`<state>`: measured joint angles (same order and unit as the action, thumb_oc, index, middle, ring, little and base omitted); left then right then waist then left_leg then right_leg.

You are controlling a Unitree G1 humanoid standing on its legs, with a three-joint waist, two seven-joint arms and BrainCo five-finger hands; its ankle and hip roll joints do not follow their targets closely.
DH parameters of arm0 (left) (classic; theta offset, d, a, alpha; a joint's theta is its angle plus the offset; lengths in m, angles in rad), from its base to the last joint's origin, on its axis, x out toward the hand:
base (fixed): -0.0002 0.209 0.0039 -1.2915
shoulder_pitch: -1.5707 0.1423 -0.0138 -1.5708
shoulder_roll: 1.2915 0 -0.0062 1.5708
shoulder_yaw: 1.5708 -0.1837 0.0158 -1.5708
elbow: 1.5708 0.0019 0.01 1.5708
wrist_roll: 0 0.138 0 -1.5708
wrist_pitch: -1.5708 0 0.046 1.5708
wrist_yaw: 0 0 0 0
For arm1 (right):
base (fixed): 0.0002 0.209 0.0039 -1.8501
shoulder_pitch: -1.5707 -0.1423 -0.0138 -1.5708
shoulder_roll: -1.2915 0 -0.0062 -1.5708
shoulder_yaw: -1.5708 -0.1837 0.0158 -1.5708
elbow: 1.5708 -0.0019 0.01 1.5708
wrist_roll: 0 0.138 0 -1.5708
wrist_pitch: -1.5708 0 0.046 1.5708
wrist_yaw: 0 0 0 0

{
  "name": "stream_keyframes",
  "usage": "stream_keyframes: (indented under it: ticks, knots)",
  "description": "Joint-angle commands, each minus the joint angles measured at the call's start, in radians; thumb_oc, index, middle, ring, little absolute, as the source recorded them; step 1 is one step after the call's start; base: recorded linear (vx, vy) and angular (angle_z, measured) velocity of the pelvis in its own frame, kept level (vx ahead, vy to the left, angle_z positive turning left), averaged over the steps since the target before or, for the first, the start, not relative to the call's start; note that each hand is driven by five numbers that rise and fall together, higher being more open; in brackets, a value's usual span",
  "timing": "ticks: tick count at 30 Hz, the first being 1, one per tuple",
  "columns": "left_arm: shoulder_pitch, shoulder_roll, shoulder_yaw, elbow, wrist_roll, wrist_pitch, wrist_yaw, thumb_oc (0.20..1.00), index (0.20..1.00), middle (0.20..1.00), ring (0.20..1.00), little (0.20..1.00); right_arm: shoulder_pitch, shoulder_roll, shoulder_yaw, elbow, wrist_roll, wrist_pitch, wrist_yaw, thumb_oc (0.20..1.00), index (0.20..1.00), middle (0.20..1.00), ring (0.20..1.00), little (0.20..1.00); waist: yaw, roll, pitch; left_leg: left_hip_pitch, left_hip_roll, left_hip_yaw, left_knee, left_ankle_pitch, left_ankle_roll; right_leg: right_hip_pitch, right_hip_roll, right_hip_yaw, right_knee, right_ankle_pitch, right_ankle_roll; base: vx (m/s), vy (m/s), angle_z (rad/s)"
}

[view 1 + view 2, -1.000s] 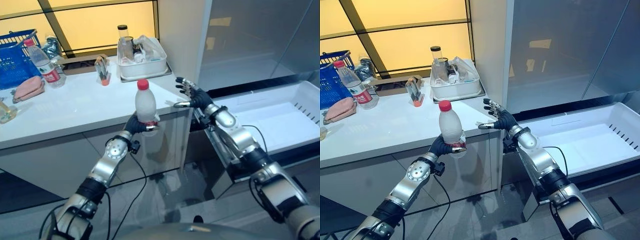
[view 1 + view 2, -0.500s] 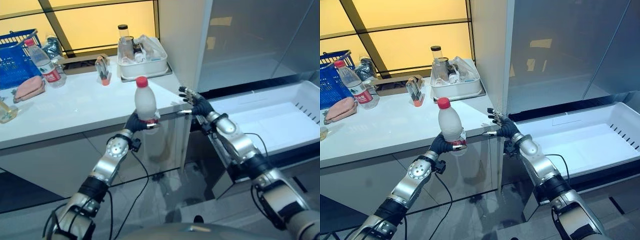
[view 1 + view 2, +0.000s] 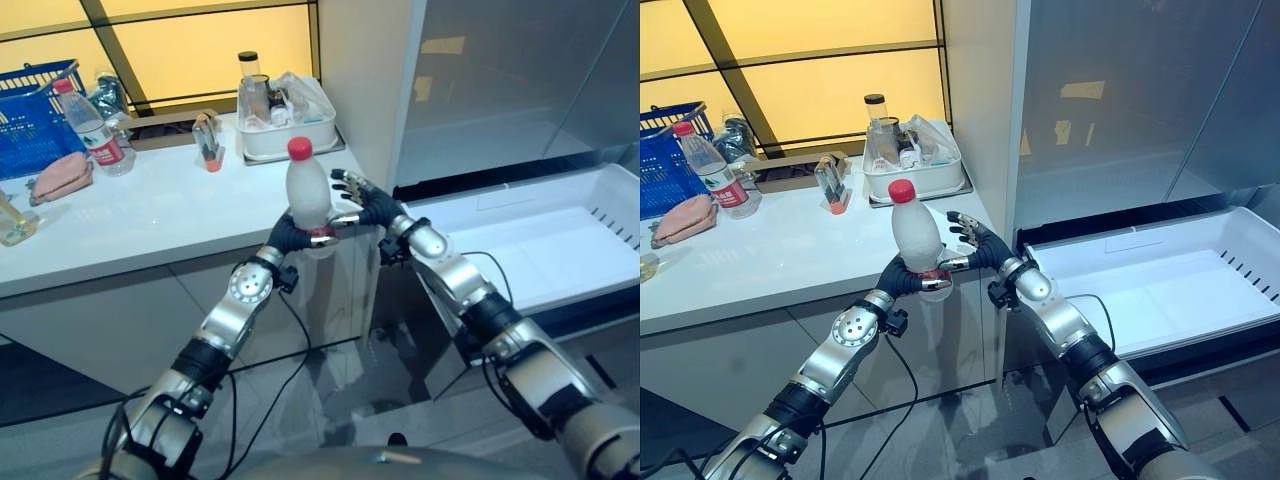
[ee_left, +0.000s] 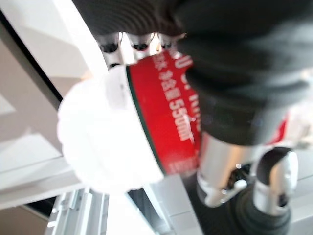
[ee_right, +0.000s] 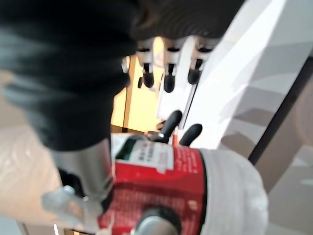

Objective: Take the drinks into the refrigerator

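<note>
A frosted white drink bottle (image 3: 308,195) with a red cap and red label stands upright in the air, in front of the counter's right corner. My left hand (image 3: 288,237) is shut on its lower part, around the label (image 4: 166,107). My right hand (image 3: 365,205) is right beside the bottle on its right side, fingers straight and spread, thumb against the label (image 5: 161,191). A second drink bottle (image 3: 88,122) with a red cap stands at the back left of the white counter (image 3: 150,215).
The white refrigerator drawer (image 3: 600,190) is pulled out at the right, under the grey refrigerator door (image 3: 520,80). On the counter are a blue basket (image 3: 30,115), a pink cloth (image 3: 62,175), a small bottle (image 3: 208,140) and a white tub (image 3: 290,135) of containers.
My left hand has carried the bottle up and to the right. My right hand has come left from the drawer side and now touches the bottle.
</note>
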<state>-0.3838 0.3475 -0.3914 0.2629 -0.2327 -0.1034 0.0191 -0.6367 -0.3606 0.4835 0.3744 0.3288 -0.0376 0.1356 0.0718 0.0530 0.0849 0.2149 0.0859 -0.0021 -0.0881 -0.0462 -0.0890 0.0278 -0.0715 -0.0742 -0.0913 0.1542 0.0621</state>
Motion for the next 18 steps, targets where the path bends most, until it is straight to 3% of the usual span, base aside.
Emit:
stream_keyframes:
  ticks: [1, 18]
  knots:
    - [-0.172, -0.02, -0.004, -0.063, -0.08, -0.103, 0.009, 0.2, 0.2, 0.2, 0.2, 0.2, -0.128, 0.025, -0.004, 0.027, 0.06, -0.078, -0.003, 1.0, 1.0, 1.0, 1.0, 1.0, 0.023, -0.034, -0.036, -0.03, -0.057, 0.006, 0.009, -0.036, 0.083, 0.06, -0.024, 0.026, 0.131, -0.176, 0.049, 0.0, 0.0, 0.0]
    - [-0.226, -0.064, -0.099, -0.094, -0.183, -0.088, -0.036, 0.2, 0.2, 0.2, 0.2, 0.2, -0.219, 0.075, 0.075, 0.165, 0.056, -0.061, -0.001, 1.0, 1.0, 1.0, 1.0, 1.0, 0.034, -0.033, -0.031, -0.038, -0.06, 0.003, 0.012, -0.036, 0.086, 0.058, -0.025, 0.027, 0.13, -0.176, 0.051, 0.0, 0.0, 0.0]
